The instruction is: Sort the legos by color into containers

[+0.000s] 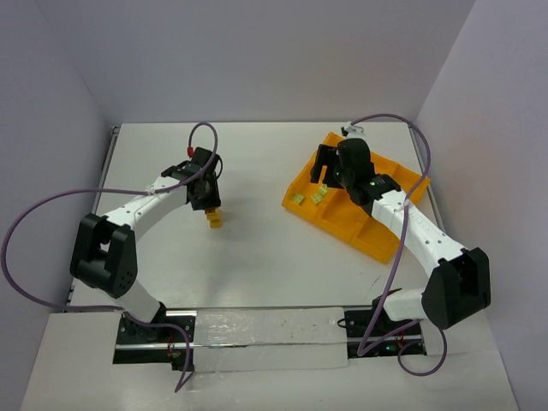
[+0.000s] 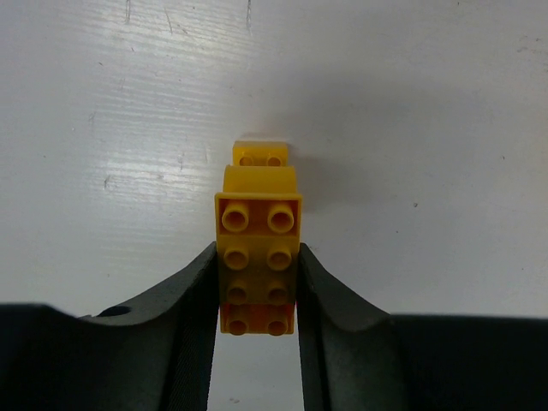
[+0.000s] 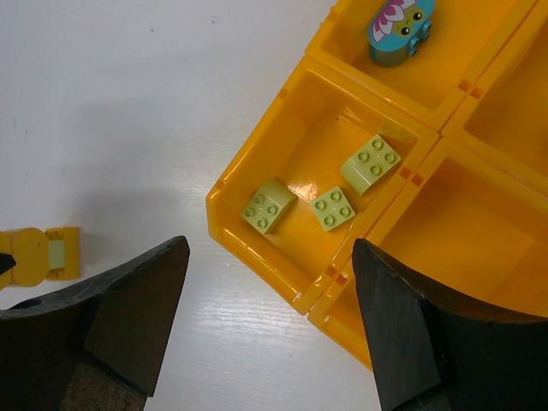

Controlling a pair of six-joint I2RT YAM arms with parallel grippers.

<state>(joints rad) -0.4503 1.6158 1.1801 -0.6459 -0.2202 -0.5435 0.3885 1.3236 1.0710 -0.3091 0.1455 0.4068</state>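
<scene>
My left gripper (image 1: 207,202) (image 2: 257,250) is shut on a stack of yellow legos (image 2: 257,224) (image 1: 215,219), low over the white table left of centre. Its fingers (image 2: 193,308) press both sides of the stack. The yellow stack also shows in the right wrist view (image 3: 34,255). My right gripper (image 1: 324,176) (image 3: 270,261) is open and empty above the near-left corner of the orange-yellow tray (image 1: 377,235) (image 3: 257,257). Three light green legos (image 3: 333,208) (image 1: 308,197) lie in that corner container. A teal-blue lego (image 3: 401,24) lies in the container beyond it.
A red cable connector (image 1: 187,150) sits on the left wrist. Purple cables (image 1: 51,205) loop beside both arms. Grey walls close in the table on three sides. The tray's containers on the right (image 3: 505,111) show bare orange floor.
</scene>
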